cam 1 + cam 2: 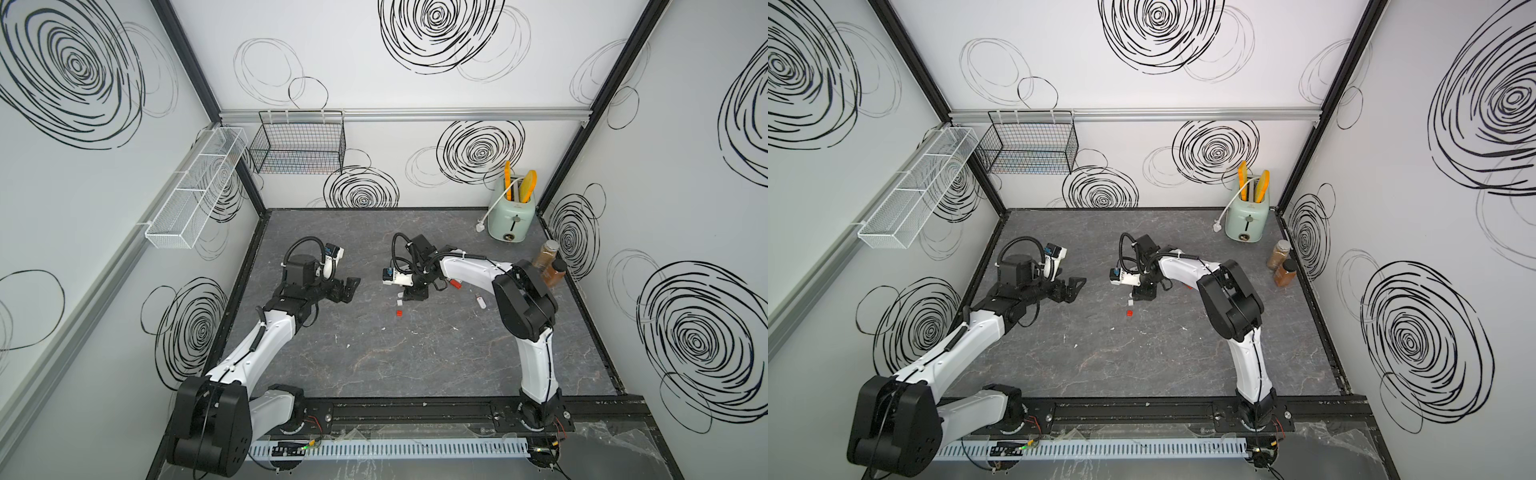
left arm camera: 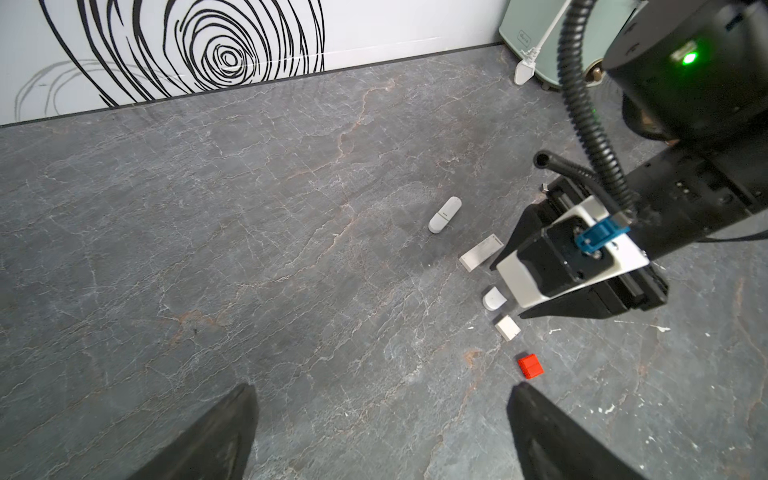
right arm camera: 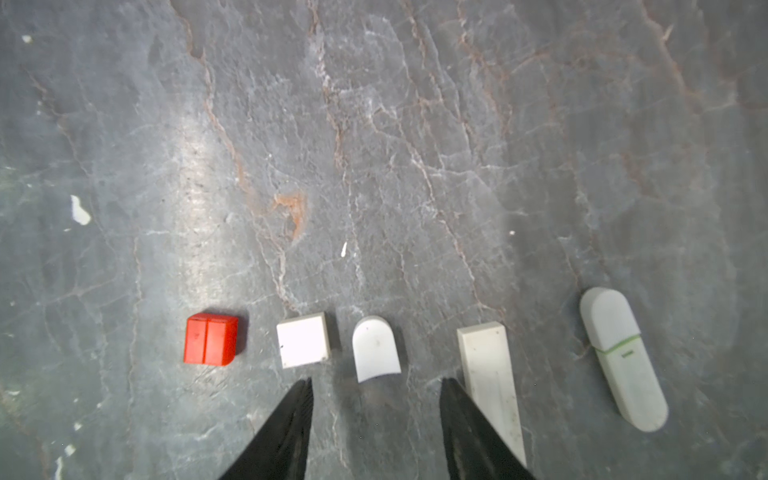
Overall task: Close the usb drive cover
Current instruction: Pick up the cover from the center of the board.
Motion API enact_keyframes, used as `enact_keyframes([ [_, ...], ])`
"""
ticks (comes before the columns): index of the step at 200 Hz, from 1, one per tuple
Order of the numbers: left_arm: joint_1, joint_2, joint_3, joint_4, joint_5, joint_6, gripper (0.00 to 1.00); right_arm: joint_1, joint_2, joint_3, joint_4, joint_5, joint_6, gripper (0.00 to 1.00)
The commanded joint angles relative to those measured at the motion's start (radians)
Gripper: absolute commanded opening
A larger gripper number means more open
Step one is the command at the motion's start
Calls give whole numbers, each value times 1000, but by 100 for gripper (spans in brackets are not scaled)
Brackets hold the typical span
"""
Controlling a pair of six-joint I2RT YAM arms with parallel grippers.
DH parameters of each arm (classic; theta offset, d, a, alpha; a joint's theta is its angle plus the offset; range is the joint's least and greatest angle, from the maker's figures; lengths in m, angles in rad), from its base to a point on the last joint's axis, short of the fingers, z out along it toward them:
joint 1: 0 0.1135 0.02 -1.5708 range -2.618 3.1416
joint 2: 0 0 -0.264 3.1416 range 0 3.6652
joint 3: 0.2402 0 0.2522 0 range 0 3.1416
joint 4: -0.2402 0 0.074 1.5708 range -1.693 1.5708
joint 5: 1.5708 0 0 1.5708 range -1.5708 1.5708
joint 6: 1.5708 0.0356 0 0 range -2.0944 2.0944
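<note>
In the right wrist view a row of small parts lies on the grey stone table: a red cap (image 3: 211,340), a square white cap (image 3: 303,340), a round-ended white cap (image 3: 376,348), a long white rectangular drive body (image 3: 490,370) and a capped white usb drive with a green line (image 3: 621,357). My right gripper (image 3: 376,381) points down at the table, open, with the round-ended cap just beyond its tips and nothing between them. One fingertip lies beside the rectangular body. My left gripper (image 2: 384,388) stands wide open and empty, off to the left of the row, near the red cap (image 2: 530,366).
A mint toaster (image 1: 511,216) and two spice jars (image 1: 547,259) stand at the back right. A red drive (image 1: 456,284) and a small white stick (image 1: 481,301) lie by the right arm. Wire baskets (image 1: 299,145) hang on the walls.
</note>
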Motion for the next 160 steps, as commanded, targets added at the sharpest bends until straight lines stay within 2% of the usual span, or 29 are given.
enact_keyframes([
  [1, -6, -3, -10, 46, -2, 22, 98, 5, 31, 14, -30, -19, -24, 52],
  [33, -5, -7, -12, 49, -8, 23, 98, 8, 52, 25, -34, -30, -18, 46],
  [160, -4, -13, -9, 48, -14, 21, 98, 26, 55, -17, -10, -13, -30, 35],
])
